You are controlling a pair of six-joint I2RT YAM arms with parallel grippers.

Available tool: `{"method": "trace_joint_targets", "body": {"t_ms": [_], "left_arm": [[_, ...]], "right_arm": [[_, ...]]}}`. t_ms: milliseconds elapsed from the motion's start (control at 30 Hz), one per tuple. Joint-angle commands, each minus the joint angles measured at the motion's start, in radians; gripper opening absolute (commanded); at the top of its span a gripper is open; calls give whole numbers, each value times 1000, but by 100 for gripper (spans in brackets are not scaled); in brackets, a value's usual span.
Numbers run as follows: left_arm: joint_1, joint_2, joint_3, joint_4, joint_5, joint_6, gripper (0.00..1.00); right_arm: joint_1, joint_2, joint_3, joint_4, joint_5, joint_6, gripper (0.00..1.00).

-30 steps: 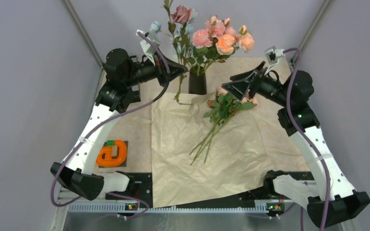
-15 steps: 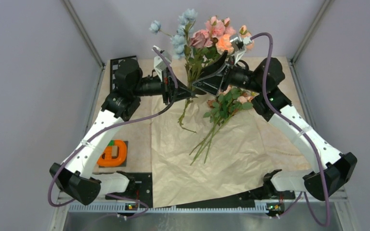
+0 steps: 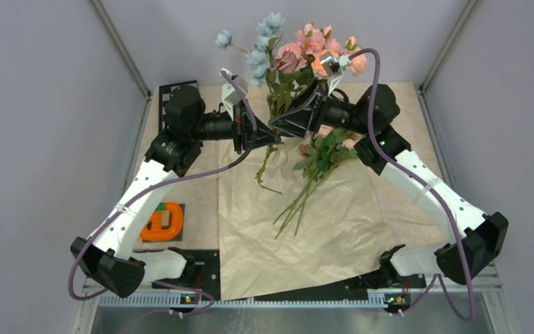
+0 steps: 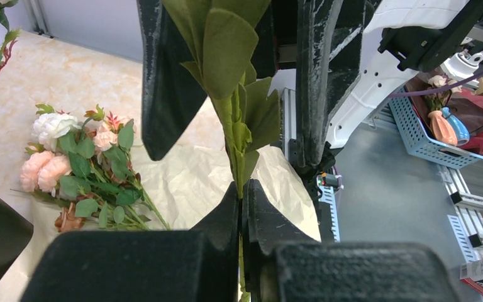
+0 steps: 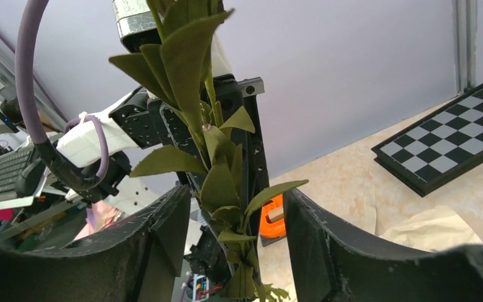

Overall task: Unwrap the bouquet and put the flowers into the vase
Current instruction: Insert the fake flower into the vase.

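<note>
Table [image 3: 191,188]: pale marbled top, carrying the paper and the orange block.
Kraft paper [image 3: 341,229]: spread open and crinkled across the middle, reaching the near edge.
Tall bunch [image 3: 288,59]: pink, orange and pale-blue blooms upright at the far side, stems in the dark vase.
Flowers [image 3: 323,149]: lying unwrapped on the paper, cream and pink heads toward the far right, bare stems pointing near-left, just beside a mauve rose's stem.
Left gripper [image 4: 242,195]: clenched on the mauve rose's leafy stem.
Right gripper [image 5: 236,242]: jaws apart, straddling the same stem on the bloom side of the left's hold; possibly brushing leaves, hard to tell.
Orange block [image 3: 161,221]: on a dark tile left of the paper, beside the left arm.
</note>
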Motion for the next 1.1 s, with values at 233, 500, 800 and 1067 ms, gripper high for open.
{"method": "trace_joint_targets", "body": {"t_ms": [233, 500, 800, 1067], "left_arm": [[-4, -2, 45, -9, 33, 40, 0], [18, -42, 18, -138, -207, 148, 99], [238, -216, -183, 1, -345, 53, 99], [337, -317, -293, -78, -763, 125, 99]], "right_arm": [[29, 19, 27, 28, 1, -22, 23], [30, -134, -40, -17, 168, -225, 0], [29, -292, -185, 222, 499, -562, 0], [29, -132, -125, 448, 519, -649, 0]]}}
